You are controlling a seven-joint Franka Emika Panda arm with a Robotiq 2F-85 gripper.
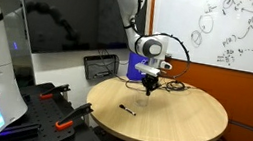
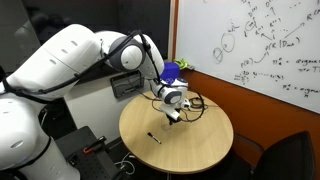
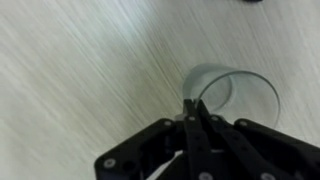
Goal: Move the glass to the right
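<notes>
In the wrist view the clear glass (image 3: 250, 85) stands on the pale wooden table, seen from above, with its round rim open to the camera. My gripper (image 3: 193, 106) has its two black fingers pinched together on the near side of the rim, one wall of the glass between them. In both exterior views the gripper (image 1: 150, 85) (image 2: 174, 116) points down, low over the far middle of the round table. The glass itself is see-through and only faint in those views.
A small black marker (image 1: 128, 109) (image 2: 154, 138) lies on the round wooden table (image 1: 184, 125) (image 2: 200, 150), nearer its front. A blue bag (image 1: 133, 66) (image 2: 172, 72), a black basket (image 1: 100, 68) (image 2: 127, 87) and cables (image 1: 175, 85) are at the back edge. A whiteboard (image 1: 233, 31) is behind.
</notes>
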